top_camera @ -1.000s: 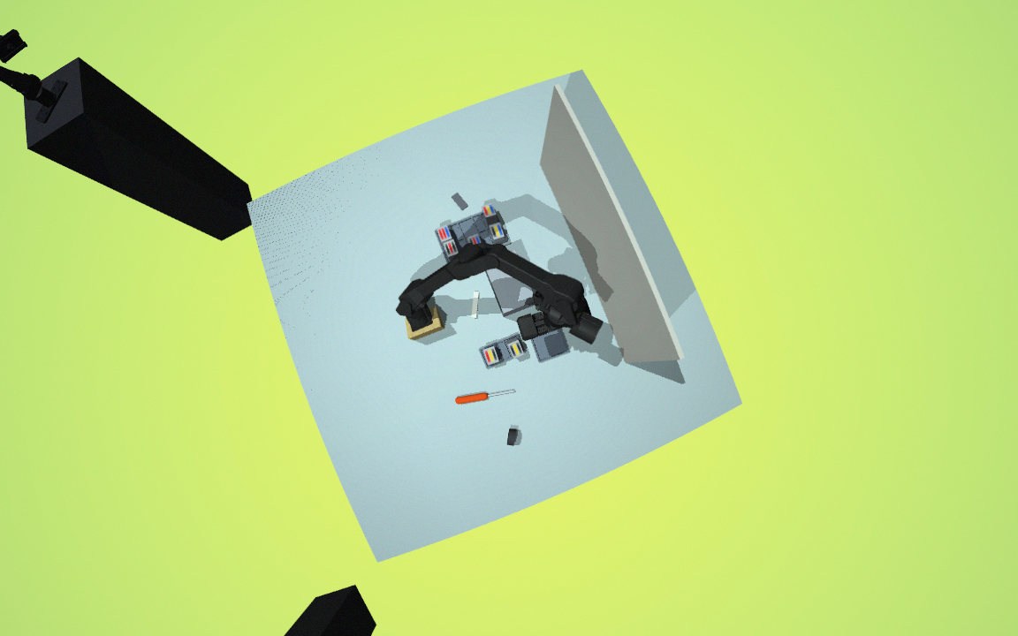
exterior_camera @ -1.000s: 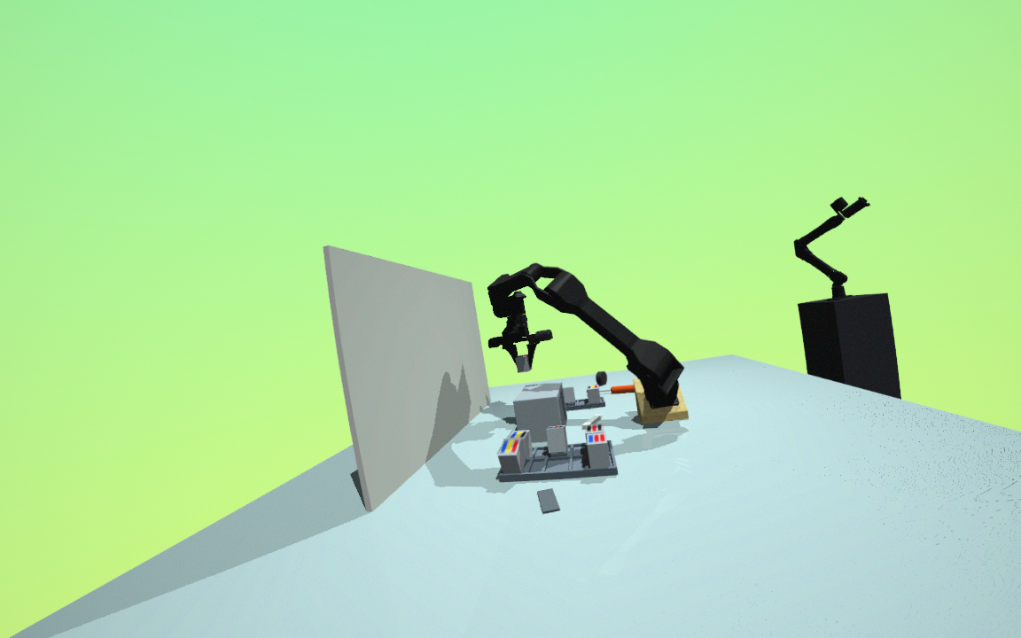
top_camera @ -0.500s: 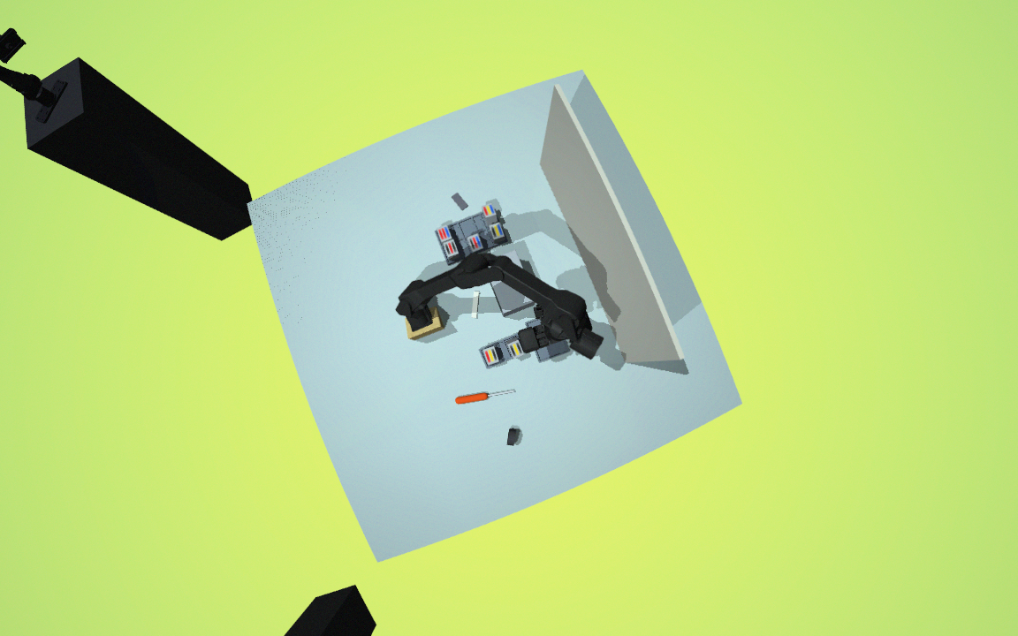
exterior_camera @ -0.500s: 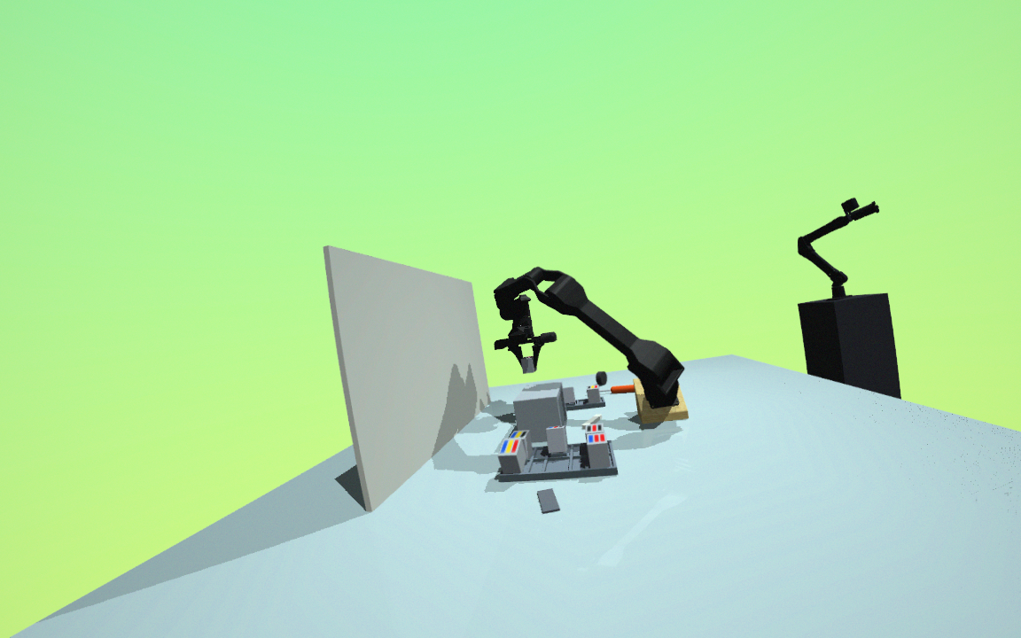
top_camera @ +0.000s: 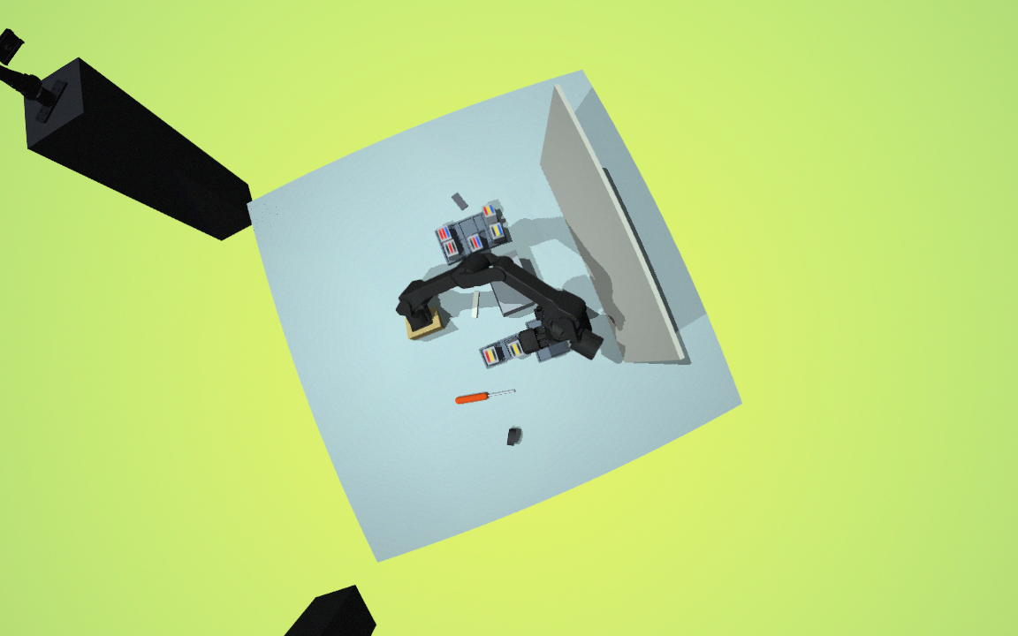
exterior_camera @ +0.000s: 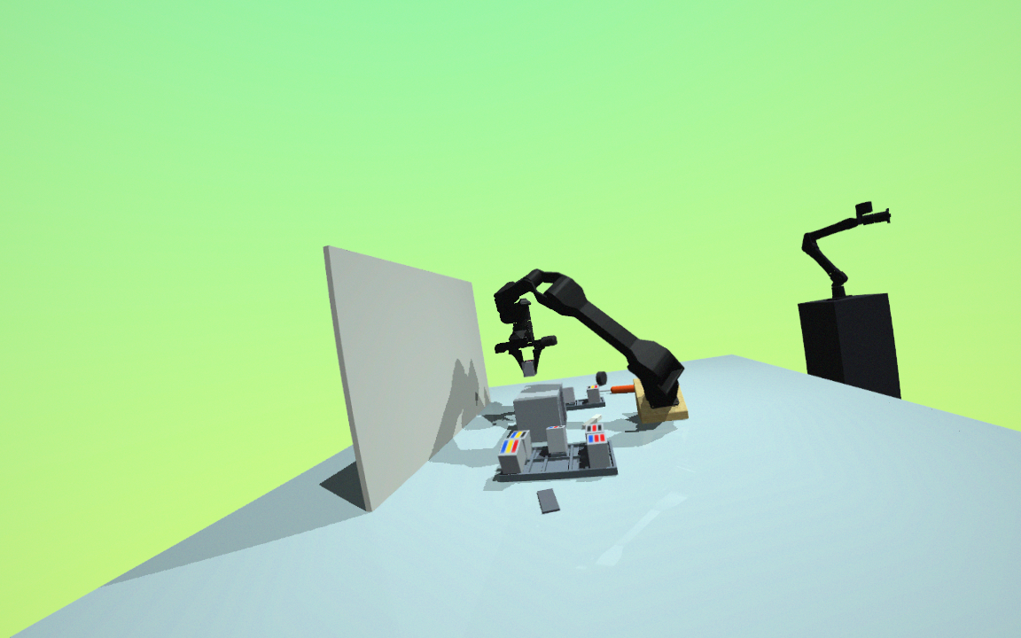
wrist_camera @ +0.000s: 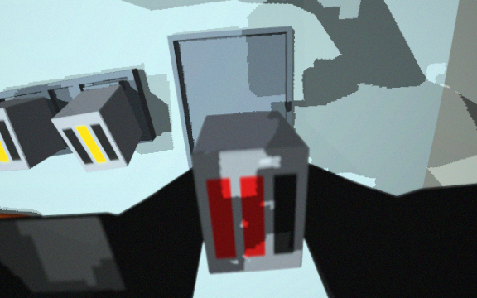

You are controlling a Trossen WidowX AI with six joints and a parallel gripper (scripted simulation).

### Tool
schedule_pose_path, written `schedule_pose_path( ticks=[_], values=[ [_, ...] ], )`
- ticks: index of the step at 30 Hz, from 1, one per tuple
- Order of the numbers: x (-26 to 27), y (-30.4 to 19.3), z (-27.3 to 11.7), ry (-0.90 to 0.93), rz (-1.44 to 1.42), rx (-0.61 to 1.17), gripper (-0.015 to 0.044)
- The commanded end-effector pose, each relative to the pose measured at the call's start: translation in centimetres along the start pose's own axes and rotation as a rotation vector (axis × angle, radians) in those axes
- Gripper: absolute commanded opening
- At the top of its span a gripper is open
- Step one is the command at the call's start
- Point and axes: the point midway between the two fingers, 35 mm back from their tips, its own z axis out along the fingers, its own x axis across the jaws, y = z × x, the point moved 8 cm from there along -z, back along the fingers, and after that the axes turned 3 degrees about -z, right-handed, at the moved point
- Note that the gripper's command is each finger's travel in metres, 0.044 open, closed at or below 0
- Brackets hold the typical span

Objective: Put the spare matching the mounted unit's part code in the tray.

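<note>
Backdrop: plain yellow-green all round, with a pale blue worktop [exterior_camera: 736,508] carrying everything.
Panel: a tall grey board [exterior_camera: 403,364] stands upright along one side of the worktop, casting shadow away from the parts.
Arm: black, rising from a tan base block [exterior_camera: 661,404], elbowed over the parts and reaching down near the board.
Pincer: the pincer [exterior_camera: 527,355] hangs in the air above the worktop, clamped on a spare block.
Held spare: a small grey block [wrist_camera: 251,190] between the black fingers; its label shows two red bars and one black bar.
Tray: a shallow grey tray [wrist_camera: 232,87] with a raised rim lies flat on the worktop; in the wrist view the held spare sits over its near edge, off the floor of it.
Small holder: just beside the tray, a low holder [wrist_camera: 98,83] carries two blocks, one striped red, yellow, black [wrist_camera: 2,141], the other black, yellow, black [wrist_camera: 93,130].
Mounted unit: a larger plain grey box [exterior_camera: 538,408] stands between the two holders in the exterior view; its back cannot be read.
Large rack: a dark rack [exterior_camera: 557,463] nearer the exterior camera holds more labelled spares, with blue, yellow and red stripes.
Loose items: an orange-handled screwdriver [top_camera: 477,397], a small dark block [top_camera: 514,435], a flat grey plate [exterior_camera: 548,501].
</note>
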Motion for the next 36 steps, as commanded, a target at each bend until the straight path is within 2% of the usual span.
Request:
schedule_pose_path(
  ticks=[1,36],
  values=[
    [0.0,-0.1,0.4,-0.001,0.005,-0.004,0.0000],
    [-0.2,-0.2,2.9,-0.002,0.004,-0.003,0.0000]
  ],
)
